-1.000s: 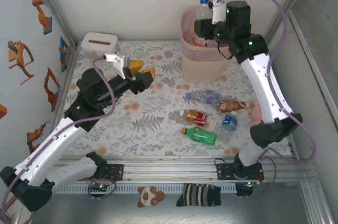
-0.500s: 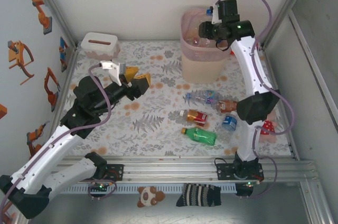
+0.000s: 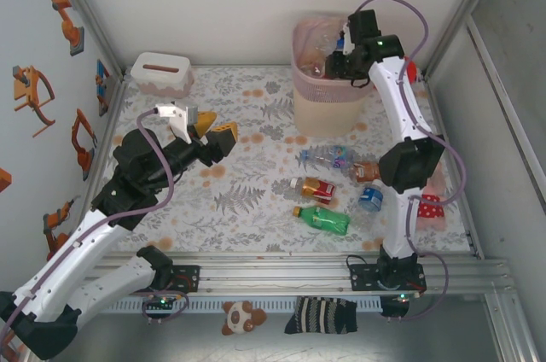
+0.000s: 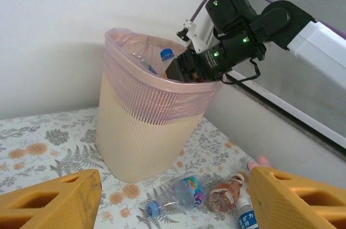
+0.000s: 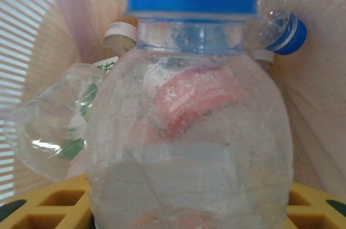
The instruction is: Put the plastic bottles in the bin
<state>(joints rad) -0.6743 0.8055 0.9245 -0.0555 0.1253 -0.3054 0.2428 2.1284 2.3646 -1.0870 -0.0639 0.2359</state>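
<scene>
The pink-beige bin (image 3: 300, 82) stands at the back of the table, with several plastic bottles inside. My right gripper (image 3: 334, 61) reaches into its mouth, shut on a clear bottle with a blue cap (image 5: 189, 132) that points cap-up in the bin (image 5: 32, 34). Its yellow fingers (image 5: 48, 207) flank the bottle's body. On the cloth lie a clear bottle (image 3: 328, 157), a brown one (image 3: 372, 171), a red-labelled one (image 3: 314, 188), a green one (image 3: 324, 219) and a blue-labelled one (image 3: 369, 199). My left gripper (image 3: 213, 130) hovers open and empty over the left middle, facing the bin (image 4: 146, 132).
A white tissue box (image 3: 160, 72) sits at the back left. A red toy (image 3: 429, 206) lies by the right wall beside the right arm. A plush bear (image 3: 241, 317) and a striped sock (image 3: 326, 315) lie below the front rail. Walls close in left, back and right.
The right arm has lowered the blue-capped bottle from above the rim down into the bin's mouth. My left gripper has drifted a little left, still open.
</scene>
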